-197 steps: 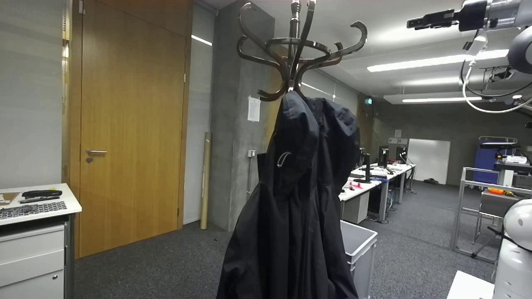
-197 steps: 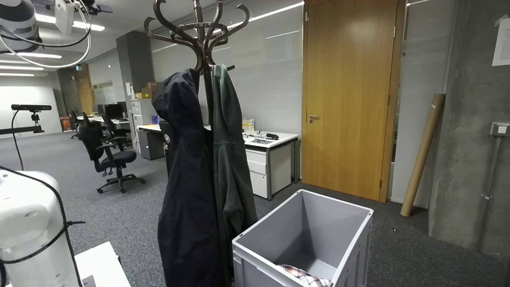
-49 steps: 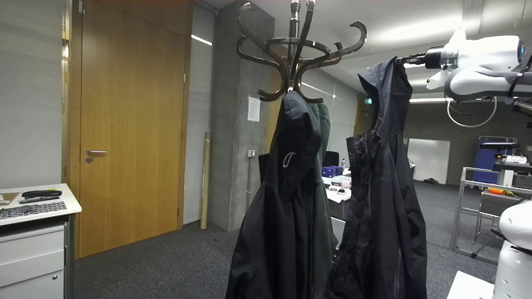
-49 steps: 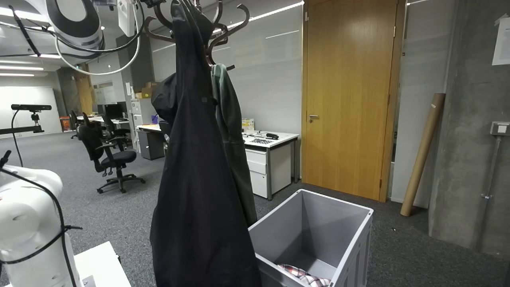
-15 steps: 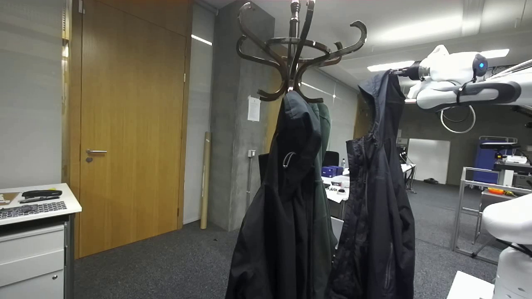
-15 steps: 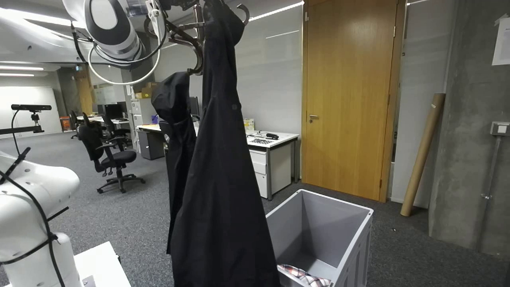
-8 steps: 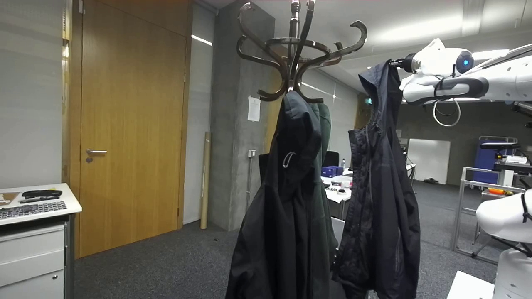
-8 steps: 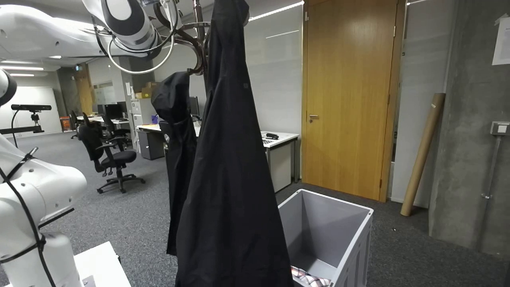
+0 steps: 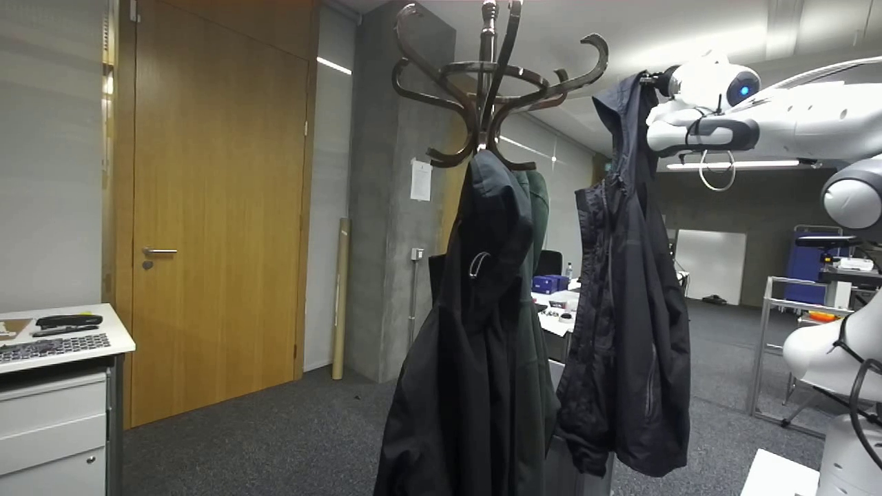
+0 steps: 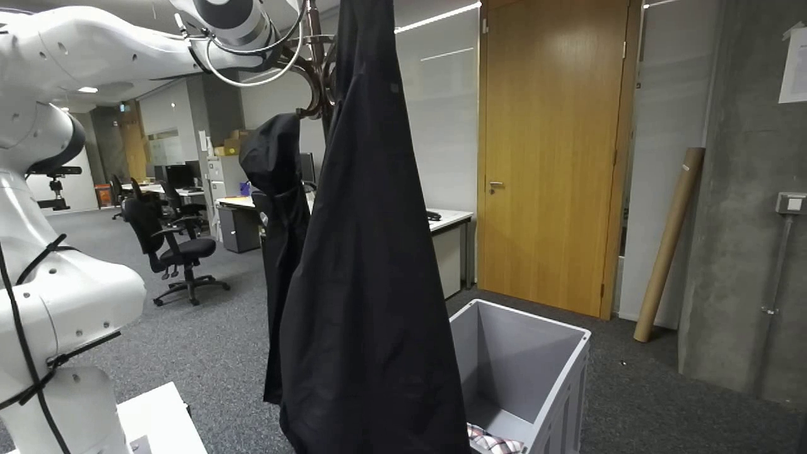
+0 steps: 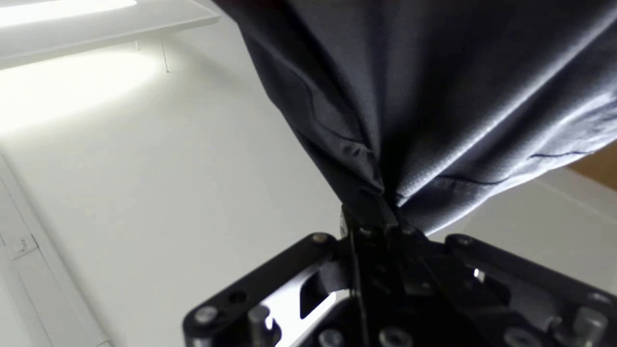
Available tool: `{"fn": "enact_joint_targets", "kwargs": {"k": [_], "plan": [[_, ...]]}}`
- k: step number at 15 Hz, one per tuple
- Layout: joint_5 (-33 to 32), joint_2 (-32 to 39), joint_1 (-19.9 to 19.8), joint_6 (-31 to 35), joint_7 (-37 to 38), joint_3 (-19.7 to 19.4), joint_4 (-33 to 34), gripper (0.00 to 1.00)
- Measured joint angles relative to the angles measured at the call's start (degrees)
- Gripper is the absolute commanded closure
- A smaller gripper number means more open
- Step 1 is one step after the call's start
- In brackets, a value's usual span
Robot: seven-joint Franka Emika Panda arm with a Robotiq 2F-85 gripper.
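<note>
Wrist view shows my one claw (image 11: 381, 221) clenched on one dark hooded jacket (image 11: 434, 86) by its hood, the cloth fanning from 11 to 2 o'clock. In an exterior view it hangs, long axis near vertical, hood at 12 o'clock, hem at 6, front edge toward 9; at the hood's 9 o'clock, one coat stand (image 9: 488, 41) bears one black jacket (image 9: 458, 358) and one green garment (image 9: 534, 344).

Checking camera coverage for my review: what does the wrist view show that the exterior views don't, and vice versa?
Only the wrist view: stitching near where the tool is shut on the dark jacket.
Only the exterior views: coat rack, black coat hanging on it, grey crate.
Shared: the dark jacket; the tool also shows in an exterior view.
</note>
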Motion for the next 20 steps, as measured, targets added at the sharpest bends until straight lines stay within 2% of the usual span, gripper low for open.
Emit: {"fn": "enact_joint_targets", "kwargs": {"k": [7, 12, 16, 20], "plan": [[5.72, 1.95, -21.42, 1.1, 6.42, 14.34, 13.86, 1.0], [8.88, 2.44, -34.5, 1.11, 8.98, 24.42, 21.1, 1.0], [10.45, 2.45, -42.21, 1.11, 10.26, 30.09, 25.22, 1.0], [10.69, 2.82, -46.75, 1.1, 10.67, 33.73, 27.9, 1.0]]}}
